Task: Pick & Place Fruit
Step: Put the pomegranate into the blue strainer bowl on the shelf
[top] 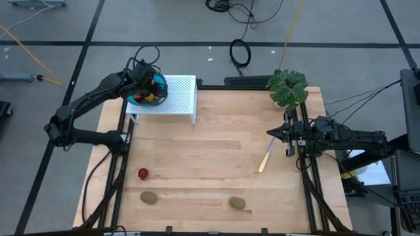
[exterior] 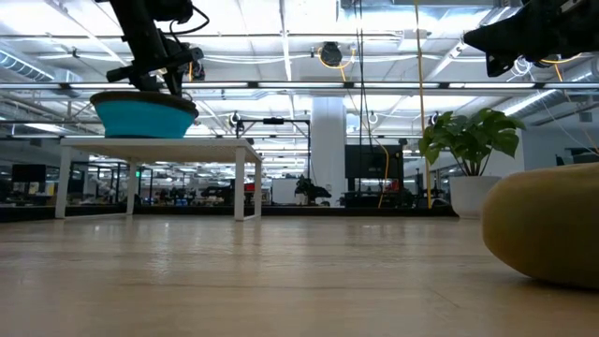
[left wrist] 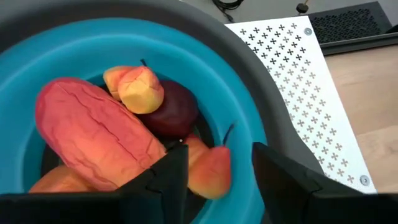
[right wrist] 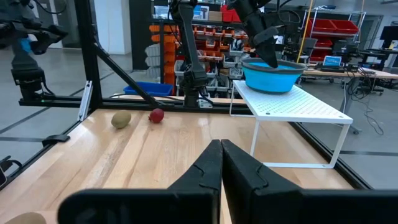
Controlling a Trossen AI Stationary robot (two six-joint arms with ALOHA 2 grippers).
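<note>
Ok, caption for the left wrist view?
Left gripper open over the blue bowl, above a small orange-red pear-shaped fruit.

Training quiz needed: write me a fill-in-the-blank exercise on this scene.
1. The blue bowl stands on a white ____.
2. The left gripper hovers over the ____.
3. Loose on the table lie one red ball and ____ kiwis.
4. The right gripper is ____, beside the plant.

Missing words: stand; bowl; two; shut
</note>
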